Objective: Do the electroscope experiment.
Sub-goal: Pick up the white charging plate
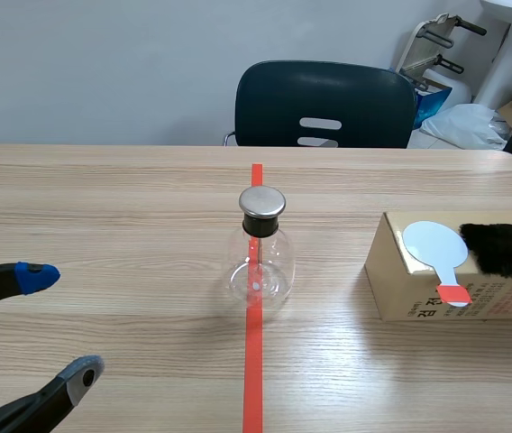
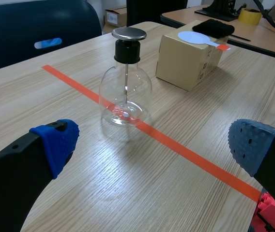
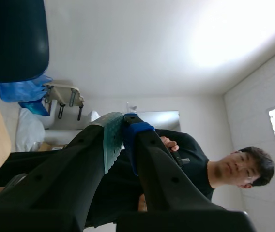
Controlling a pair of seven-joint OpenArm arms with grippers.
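The electroscope, a clear glass flask (image 1: 258,266) with a black neck and a metal cap (image 1: 262,200), stands upright on the red tape line at mid-table. My left gripper (image 1: 62,323) is open, low at the near left, well short of the flask (image 2: 125,94). In the left wrist view the flask stands ahead of my open left gripper (image 2: 154,142). On a cardboard box (image 1: 418,289) to the right lie a white disc paddle (image 1: 434,244) with a red handle and a black fur piece (image 1: 504,248). My right gripper (image 3: 123,128) is shut on nothing and points about level, sideways.
A dark blue chair (image 1: 324,104) stands behind the table's far edge. In the right wrist view a person in a black top (image 3: 186,159) is behind the gripper. A second desk with a tape roll (image 2: 248,15) lies beyond the box.
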